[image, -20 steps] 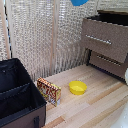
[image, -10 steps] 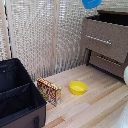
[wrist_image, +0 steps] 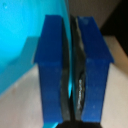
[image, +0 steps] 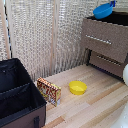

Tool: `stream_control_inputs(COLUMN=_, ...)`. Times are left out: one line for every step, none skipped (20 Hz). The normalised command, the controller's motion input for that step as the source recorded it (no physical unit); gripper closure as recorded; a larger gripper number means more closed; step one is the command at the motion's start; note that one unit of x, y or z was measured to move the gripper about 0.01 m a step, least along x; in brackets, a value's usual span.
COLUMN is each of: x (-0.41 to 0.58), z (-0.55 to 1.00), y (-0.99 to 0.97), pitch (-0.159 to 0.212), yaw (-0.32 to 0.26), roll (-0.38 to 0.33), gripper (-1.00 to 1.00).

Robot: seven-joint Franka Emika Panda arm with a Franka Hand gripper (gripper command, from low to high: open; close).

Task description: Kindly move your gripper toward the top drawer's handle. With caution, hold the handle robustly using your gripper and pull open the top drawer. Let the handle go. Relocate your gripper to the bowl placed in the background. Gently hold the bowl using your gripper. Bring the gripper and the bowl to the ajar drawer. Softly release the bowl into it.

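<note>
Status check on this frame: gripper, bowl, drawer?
Gripper shut on bowl rim. Bowl aloft over the pulled-out top drawer, not yet released. Nothing seen in the way.

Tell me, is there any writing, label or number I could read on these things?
None can be read.
The box leaning by the black case has a printed front, but it is too blurred to make out.
The blue bowl, yellow bowl and drawers show no text.

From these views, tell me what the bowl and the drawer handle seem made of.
The bowl, clamped at its rim in the pincer: probably plastic, a uniform bright blue with a thin translucent wall. The handle: seemingly metal, a slim silvery bar with a pale sheen.
</note>
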Motion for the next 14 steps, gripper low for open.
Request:
stream_control_inputs(x=0.000, z=0.00, y=-0.19, pitch=0.010, yaw=0.000, roll=0.000, gripper=-1.00)
stream_control_inputs(x=0.069, z=0.13, y=-0.03, pitch=0.000, yaw=-0.040, roll=0.013, gripper=-1.00)
stream_control_inputs(x=0.126, z=0.25, y=-0.01, pitch=0.000, yaw=-0.052, roll=0.031, gripper=-1.00)
stream_control_inputs(x=0.137, z=0.32, y=0.00, pitch=0.004, yaw=-0.118, roll=0.019, gripper=-1.00)
stream_control_inputs(x=0.154, z=0.42, y=-0.07, pitch=0.036, yaw=-0.099, roll=0.056, gripper=-1.00)
stream_control_inputs(x=0.131, z=0.57, y=-0.01, pitch=0.000, yaw=-0.132, roll=0.049, gripper=-1.00)
stream_control_inputs(x=0.100, z=0.73, y=-0.07, pitch=0.032, yaw=-0.064, roll=0.069, gripper=-1.00)
stream_control_inputs(x=0.051, z=0.81, y=0.00, pitch=0.015, yaw=-0.018, roll=0.059, gripper=-1.00)
stream_control_inputs(x=0.017, z=0.80, y=0.01, pitch=0.000, yaw=-0.024, roll=0.027, gripper=-1.00)
stream_control_inputs(x=0.000, z=0.78, y=0.04, pitch=0.000, yaw=-0.012, roll=0.003, gripper=-1.00)
stream_control_inputs(x=0.000, z=0.75, y=0.05, pitch=0.000, yaw=0.000, roll=0.000, gripper=-1.00)
stream_control_inputs(x=0.000, z=0.64, y=0.24, pitch=0.000, yaw=-0.015, roll=-0.031, gripper=-1.00)
stream_control_inputs(x=0.000, z=0.54, y=0.24, pitch=0.000, yaw=0.000, roll=-0.019, gripper=-1.00)
stream_control_inputs(x=0.000, z=0.45, y=0.30, pitch=0.000, yaw=0.000, roll=-0.048, gripper=-1.00)
